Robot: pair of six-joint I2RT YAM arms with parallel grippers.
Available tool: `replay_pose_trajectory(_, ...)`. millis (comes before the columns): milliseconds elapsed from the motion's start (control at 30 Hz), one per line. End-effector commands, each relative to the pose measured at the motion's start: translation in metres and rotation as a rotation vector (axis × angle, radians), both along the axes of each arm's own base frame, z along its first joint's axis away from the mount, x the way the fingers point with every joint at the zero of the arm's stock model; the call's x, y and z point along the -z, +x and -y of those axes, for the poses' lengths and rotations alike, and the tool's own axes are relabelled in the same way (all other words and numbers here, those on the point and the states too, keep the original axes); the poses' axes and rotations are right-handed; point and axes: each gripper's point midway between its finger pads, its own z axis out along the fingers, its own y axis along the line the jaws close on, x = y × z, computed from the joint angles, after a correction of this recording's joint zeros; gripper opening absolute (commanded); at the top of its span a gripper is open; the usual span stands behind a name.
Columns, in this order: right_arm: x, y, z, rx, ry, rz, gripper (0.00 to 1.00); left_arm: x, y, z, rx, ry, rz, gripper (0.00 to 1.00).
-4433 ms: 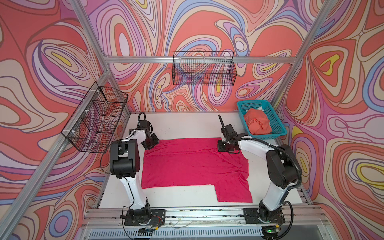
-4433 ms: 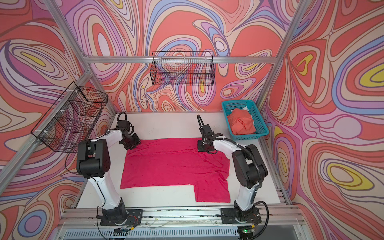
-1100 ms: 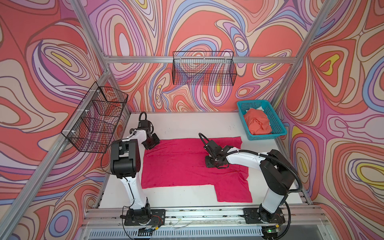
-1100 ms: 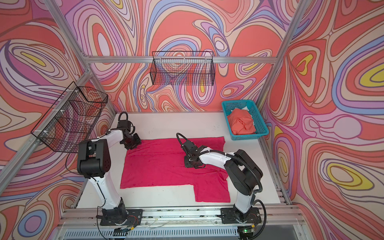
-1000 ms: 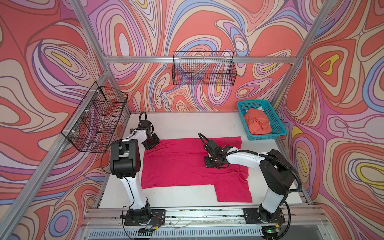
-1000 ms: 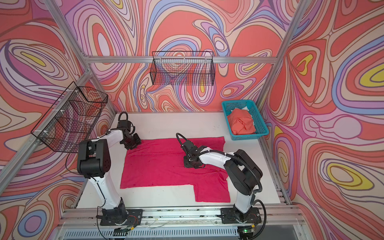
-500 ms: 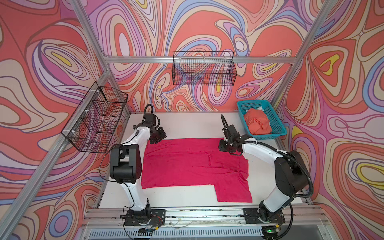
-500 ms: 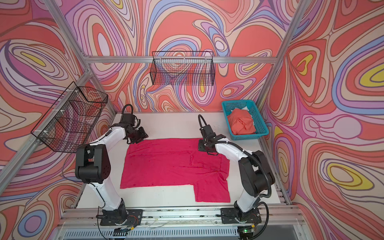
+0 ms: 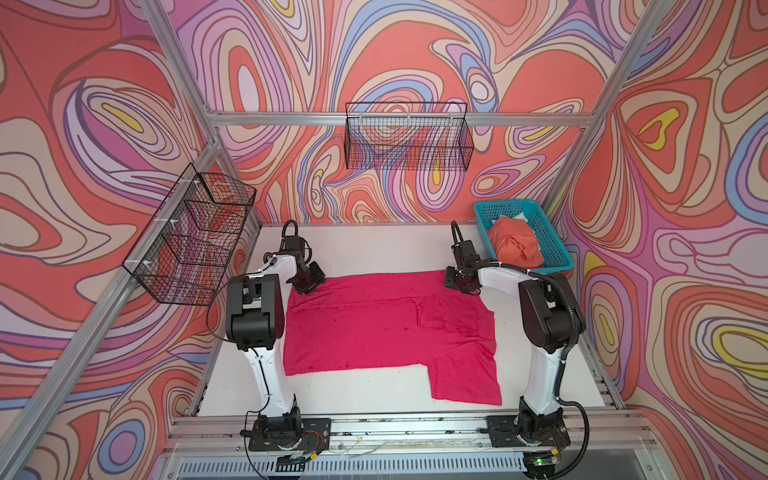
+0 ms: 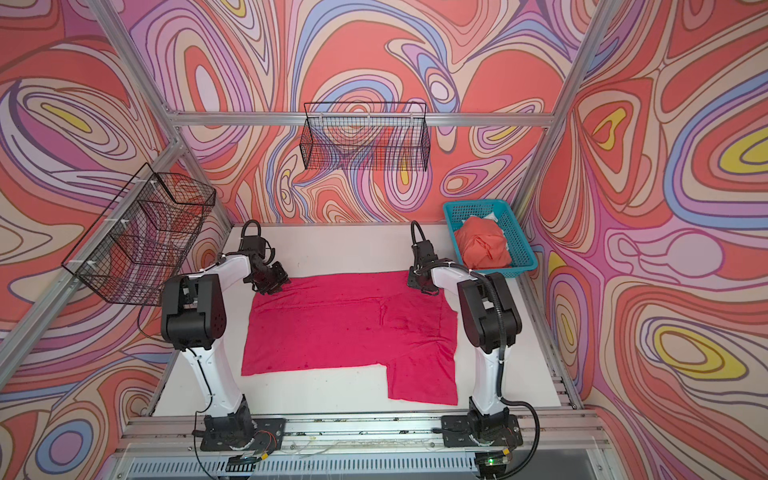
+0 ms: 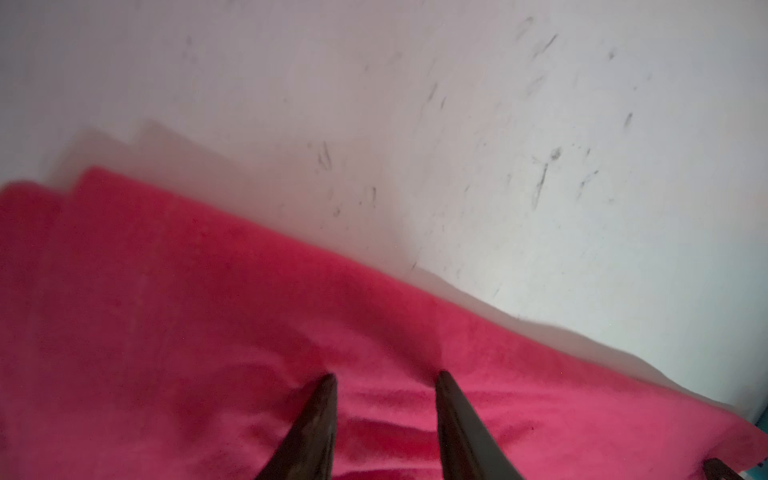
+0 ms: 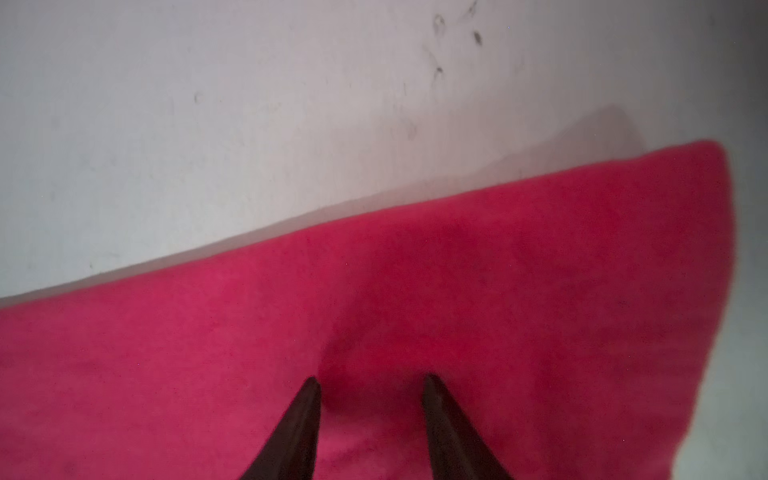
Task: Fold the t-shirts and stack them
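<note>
A magenta-pink t-shirt (image 9: 374,328) (image 10: 332,328) lies spread flat on the white table (image 9: 374,249), with a sleeve sticking out at its near right. My left gripper (image 9: 308,281) (image 10: 271,284) is at its far left corner. In the left wrist view the gripper (image 11: 384,376) is open, tips down on wrinkled cloth (image 11: 208,311). My right gripper (image 9: 457,282) (image 10: 420,284) is at the far right corner. In the right wrist view the gripper (image 12: 372,380) is open, tips pressing on cloth (image 12: 540,270). An orange-coral t-shirt (image 9: 515,245) (image 10: 482,245) lies crumpled in a basket.
The teal lattice basket (image 9: 509,205) (image 10: 478,206) stands at the table's far right corner. One black wire basket (image 9: 409,141) hangs on the back wall and another wire basket (image 9: 191,241) on the left wall. An aluminium rail (image 9: 395,424) runs along the front edge.
My right gripper has left the shirt's middle and gone back to its far right corner. My left gripper has shifted slightly at the far left corner.
</note>
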Motion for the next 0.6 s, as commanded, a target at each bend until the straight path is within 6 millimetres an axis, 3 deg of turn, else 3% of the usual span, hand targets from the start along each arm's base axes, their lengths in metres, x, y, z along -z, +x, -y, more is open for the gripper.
replay_pose_trajectory(0,0.04,0.001,0.01,-0.011,-0.055,-0.084,0.44,0.042,-0.012,-0.017,-0.019,0.065,-0.129,0.42)
replay_pose_trajectory(433,0.055,0.078,0.019,-0.038,-0.089,-0.047,0.44,0.042,0.054,-0.012,0.033,0.018,-0.086,0.42)
replay_pose_trajectory(567,0.027,0.099,0.012,-0.065,-0.073,0.015,0.48,0.012,0.071,-0.003,0.038,-0.027,0.0,0.45)
